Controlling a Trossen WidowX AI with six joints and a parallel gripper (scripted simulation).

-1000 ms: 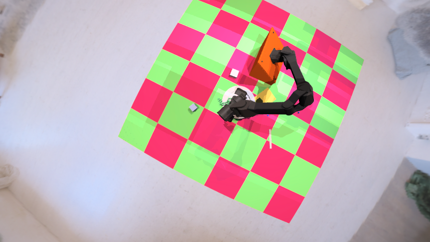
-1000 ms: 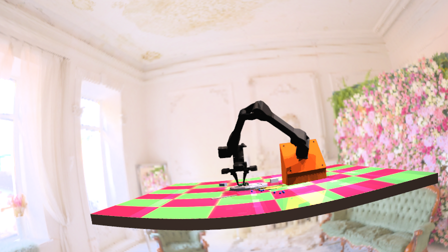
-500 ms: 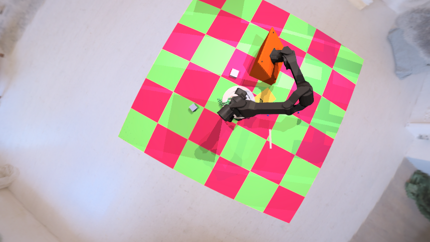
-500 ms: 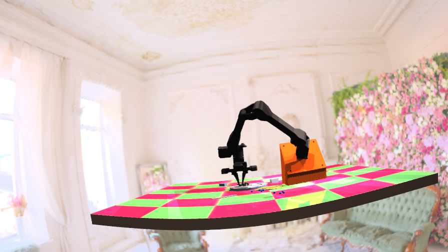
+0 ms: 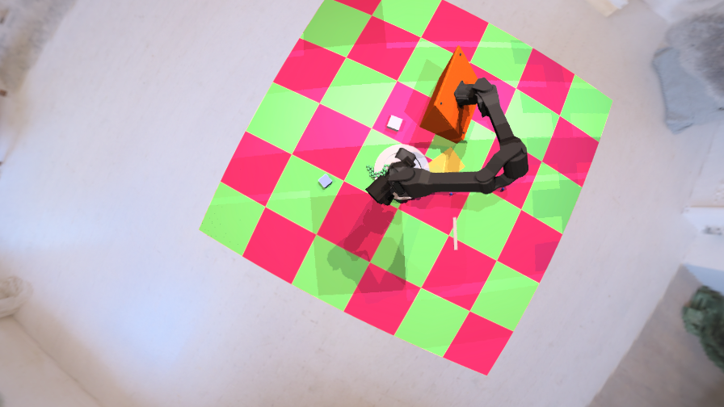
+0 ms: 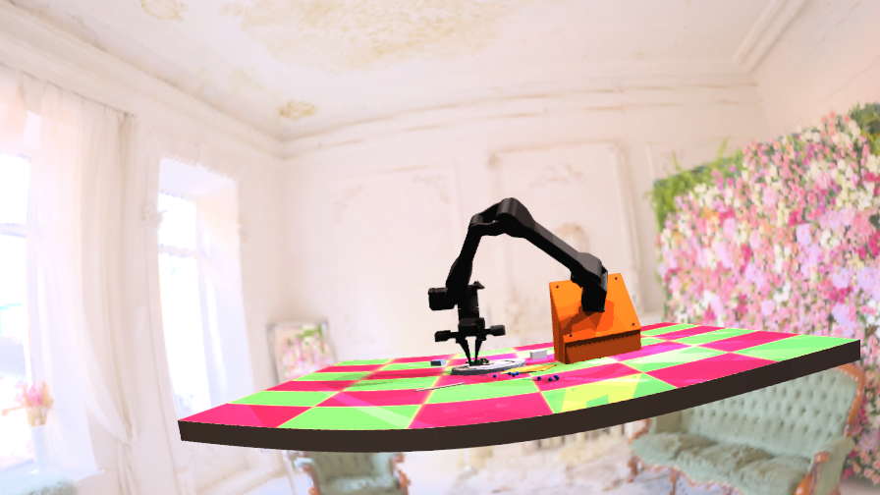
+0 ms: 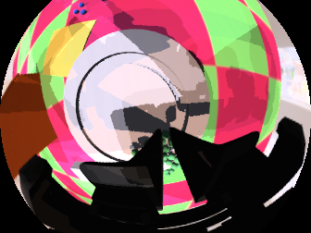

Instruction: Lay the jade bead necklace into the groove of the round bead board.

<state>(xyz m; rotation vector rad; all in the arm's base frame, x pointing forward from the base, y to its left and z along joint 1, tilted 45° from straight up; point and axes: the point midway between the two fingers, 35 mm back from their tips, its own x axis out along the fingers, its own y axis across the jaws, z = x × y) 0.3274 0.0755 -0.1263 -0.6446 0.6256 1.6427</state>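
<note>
The jade bead necklace [image 5: 376,172] [image 7: 170,163] is a bunched string of small green beads at the edge of the round white bead board [image 5: 387,153] [image 6: 460,371] [image 7: 71,102]. Part of it reaches off the board onto the checkered top, and a few beads show between the fingers in the wrist view. The board's dark ring groove shows in the wrist view, with no beads along its far side. My gripper [image 6: 473,360] [image 7: 165,131] points down low at the board's edge, shut on the necklace. My arm hides part of the board and beads in the top view.
An orange wedge [image 5: 445,96] [image 7: 23,111] stands at the arm's base. A yellow piece [image 5: 445,162] [image 7: 69,48] lies beside the board. A white block [image 5: 394,122] [image 6: 538,355], a blue-grey block [image 5: 325,181] [image 6: 437,362], a pale stick [image 5: 455,233] and small blue beads [image 7: 80,11] lie around.
</note>
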